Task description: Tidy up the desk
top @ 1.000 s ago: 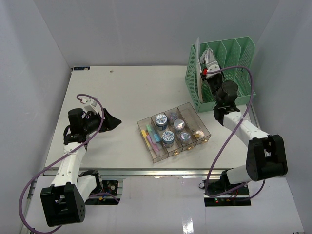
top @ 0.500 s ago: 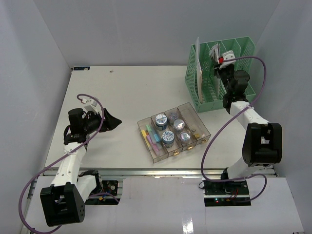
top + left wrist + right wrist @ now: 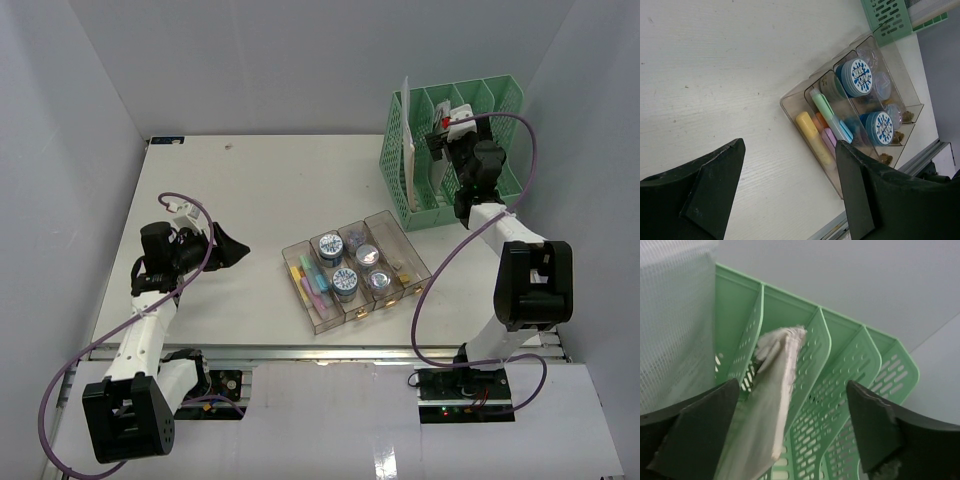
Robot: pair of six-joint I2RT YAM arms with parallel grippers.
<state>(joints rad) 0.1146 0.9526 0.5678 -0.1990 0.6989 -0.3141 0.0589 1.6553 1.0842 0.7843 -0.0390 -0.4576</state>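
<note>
You had the left fingers (image 3: 705, 190) and right fingers (image 3: 690, 435) spread empty, the right flanking limp white paper (image 3: 775, 405) in the mint-green mesh rack (image 3: 510, 100) at two o'clock on the rigid, surely ungraspable flat white surface (image 3: 250, 180).

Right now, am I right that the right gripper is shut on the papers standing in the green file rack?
Not quite: the right gripper is open, its jaws spread wide either side of the papers, which do stand in the green file rack. The right wrist view shows it.
</note>
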